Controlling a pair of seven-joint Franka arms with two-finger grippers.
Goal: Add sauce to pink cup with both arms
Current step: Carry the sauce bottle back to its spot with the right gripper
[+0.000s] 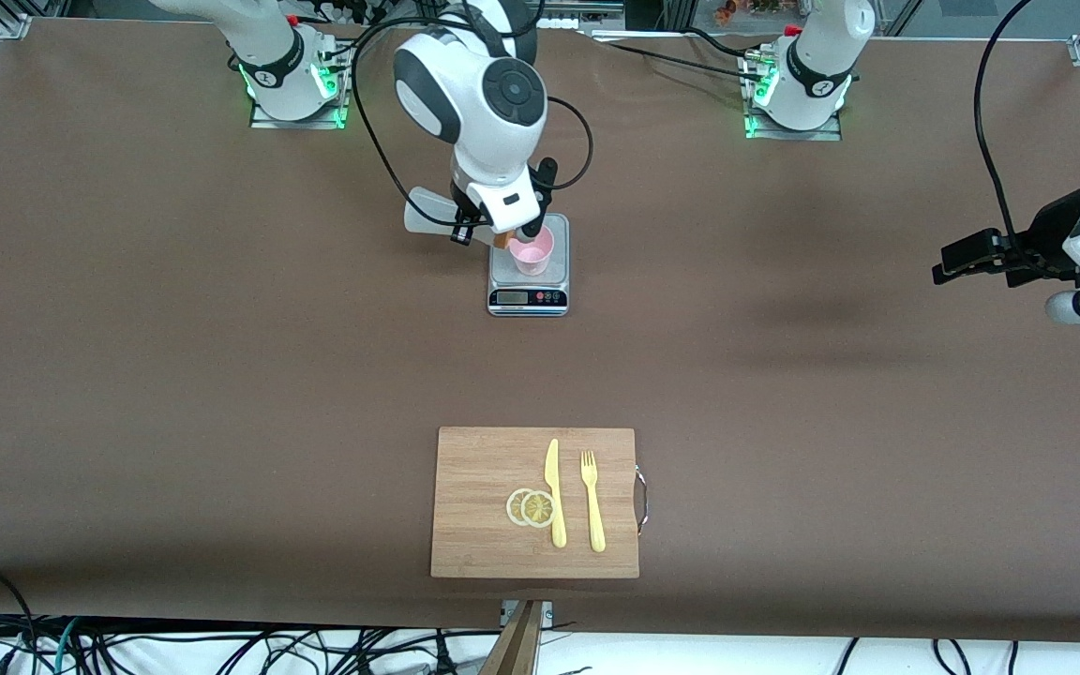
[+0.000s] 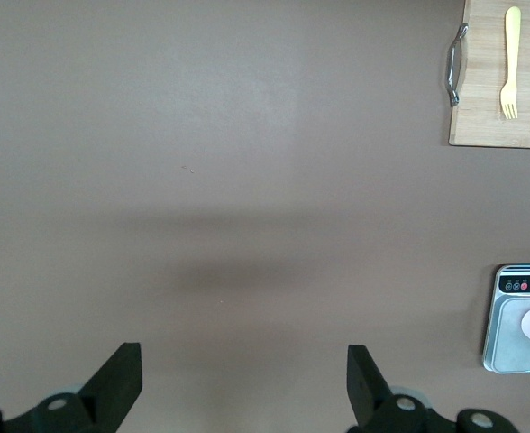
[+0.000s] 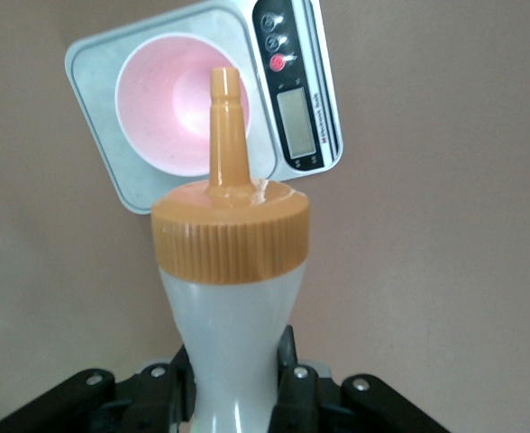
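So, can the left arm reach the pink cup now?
Probably not cleanly: the right gripper, shut on the sauce bottle, hangs over the pink cup; the open left gripper waits over bare table.

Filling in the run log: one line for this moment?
right gripper: shut on sauce, over pink cup | left gripper: open, waiting

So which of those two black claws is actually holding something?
The right gripper, over the grey kitchen scale, is clamped on the whitish squeeze bottle with the orange nozzle. The left gripper hangs open and empty over bare table.
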